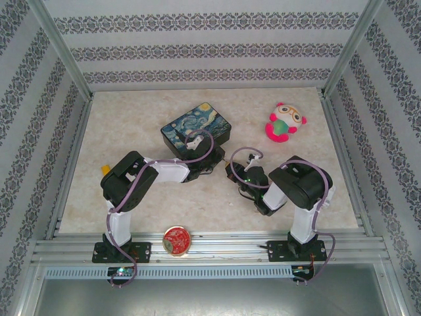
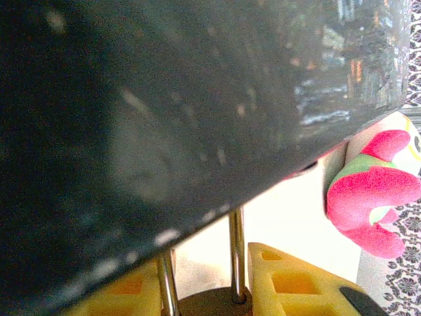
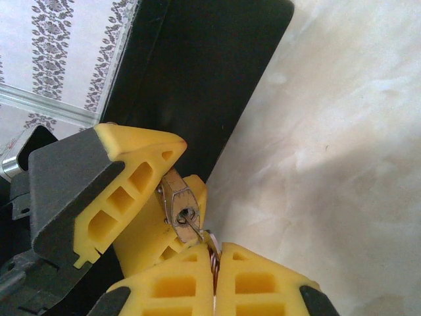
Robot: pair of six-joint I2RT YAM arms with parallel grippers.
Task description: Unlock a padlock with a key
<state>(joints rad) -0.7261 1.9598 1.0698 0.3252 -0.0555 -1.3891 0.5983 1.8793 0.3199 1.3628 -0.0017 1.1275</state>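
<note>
Right wrist: left end effector (image 3: pixel 173 179) half hides the padlock (image 3: pixel 180 205).

We note the padlock (image 3: pixel 177 201): a small brass-coloured body, tilted, its keyhole end facing the right wrist camera. It is pinched between the yellow fingers of the left gripper (image 3: pixel 176 191). From the left wrist, we see its shackle (image 2: pixel 235 253) as two thin silvery legs rising from the body's dark top. Locked or not, we cannot tell. The key (image 3: pixel 193 228) is thin metal, its tip at the keyhole and its other end nipped in the closed right gripper (image 3: pixel 214 260).
</note>
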